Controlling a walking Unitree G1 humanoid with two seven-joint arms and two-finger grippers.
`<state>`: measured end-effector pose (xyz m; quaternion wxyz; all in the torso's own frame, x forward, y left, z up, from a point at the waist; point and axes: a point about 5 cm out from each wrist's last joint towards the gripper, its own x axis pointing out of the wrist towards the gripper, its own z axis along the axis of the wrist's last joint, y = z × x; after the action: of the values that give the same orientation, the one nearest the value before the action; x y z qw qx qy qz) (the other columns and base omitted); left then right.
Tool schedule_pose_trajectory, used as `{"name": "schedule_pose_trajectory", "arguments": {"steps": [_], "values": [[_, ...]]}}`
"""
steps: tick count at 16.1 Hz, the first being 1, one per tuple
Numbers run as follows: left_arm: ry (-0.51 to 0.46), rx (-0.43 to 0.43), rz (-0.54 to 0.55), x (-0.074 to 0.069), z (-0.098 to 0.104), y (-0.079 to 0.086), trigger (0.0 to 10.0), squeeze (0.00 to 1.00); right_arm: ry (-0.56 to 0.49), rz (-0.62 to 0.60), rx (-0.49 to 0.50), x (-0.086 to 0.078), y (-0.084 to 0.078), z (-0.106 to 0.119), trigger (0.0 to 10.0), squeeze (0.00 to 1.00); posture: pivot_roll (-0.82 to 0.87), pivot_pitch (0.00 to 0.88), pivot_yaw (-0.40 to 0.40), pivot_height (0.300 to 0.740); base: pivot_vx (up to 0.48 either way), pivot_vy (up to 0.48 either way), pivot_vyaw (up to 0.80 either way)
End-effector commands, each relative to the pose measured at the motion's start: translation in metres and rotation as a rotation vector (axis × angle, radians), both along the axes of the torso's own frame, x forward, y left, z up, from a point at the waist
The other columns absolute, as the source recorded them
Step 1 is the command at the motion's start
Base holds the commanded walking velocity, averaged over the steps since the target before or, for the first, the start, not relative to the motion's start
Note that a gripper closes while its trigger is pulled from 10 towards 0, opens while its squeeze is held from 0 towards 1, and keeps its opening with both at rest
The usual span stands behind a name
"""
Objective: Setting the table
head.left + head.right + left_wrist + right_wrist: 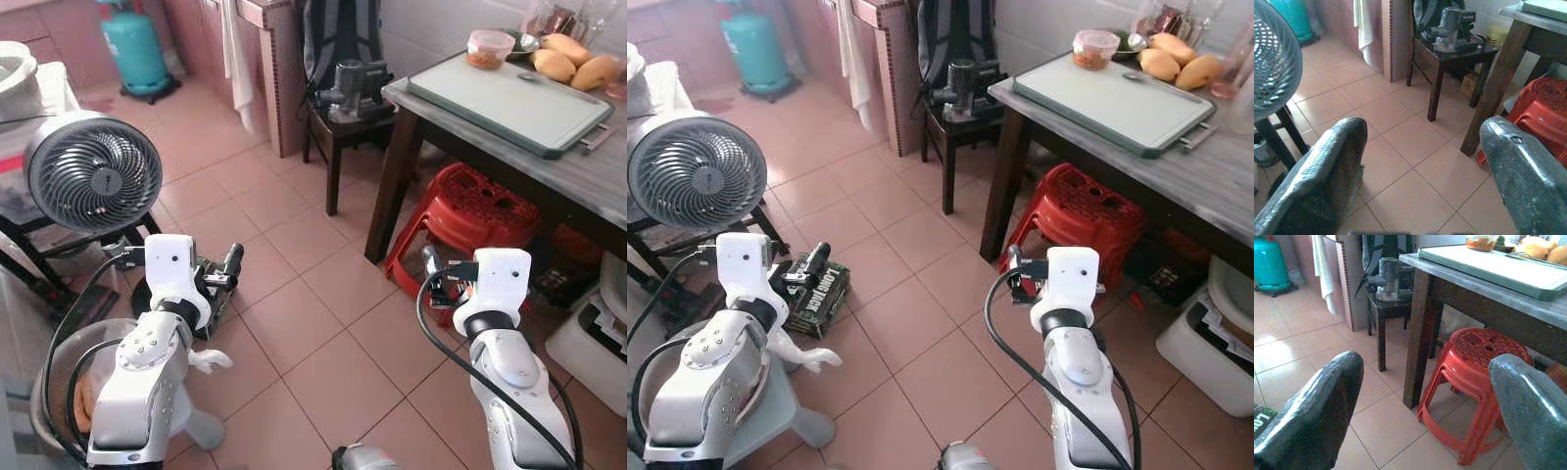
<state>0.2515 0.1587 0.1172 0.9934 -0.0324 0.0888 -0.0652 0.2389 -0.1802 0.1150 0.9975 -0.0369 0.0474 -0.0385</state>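
Both arms are up at the bottom of the frame. The left gripper (1415, 171) has its fingers spread wide with nothing between them, and so does the right gripper (1425, 411). The table (588, 171) sits upper right, carrying a green tray (509, 98), a lidded food tub (490, 47) and what look like mangoes (573, 64), hard to be sure at that size.

Risk-wise: a red stool (470, 220) is tucked under the table edge, right ahead of the right gripper, so walking in could clip it. The fan (93, 171) at the left is near the left arm too, and a swing there might knock it.
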Motion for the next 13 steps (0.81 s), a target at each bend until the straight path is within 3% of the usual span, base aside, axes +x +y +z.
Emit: {"name": "schedule_pose_trajectory", "arguments": {"steps": [1, 13], "values": [[-0.027, 0.031, -0.005, 0.0008, 0.0050, 0.0013, 10.0, 0.00, -0.016, -0.001, 0.008, 0.0008, 0.0003, 0.0055, 10.0, 0.00, -0.02, 0.000, 0.026, 0.740, 0.000, 0.000, -0.80], [-0.037, 0.029, -0.013, -0.0031, 0.0026, -0.0019, 10.0, 0.00, -0.012, 0.038, 0.002, 0.0026, 0.0071, 0.0011, 10.0, 0.00, 0.00, 0.000, 0.011, 0.740, 0.000, 0.000, -0.80]]}}
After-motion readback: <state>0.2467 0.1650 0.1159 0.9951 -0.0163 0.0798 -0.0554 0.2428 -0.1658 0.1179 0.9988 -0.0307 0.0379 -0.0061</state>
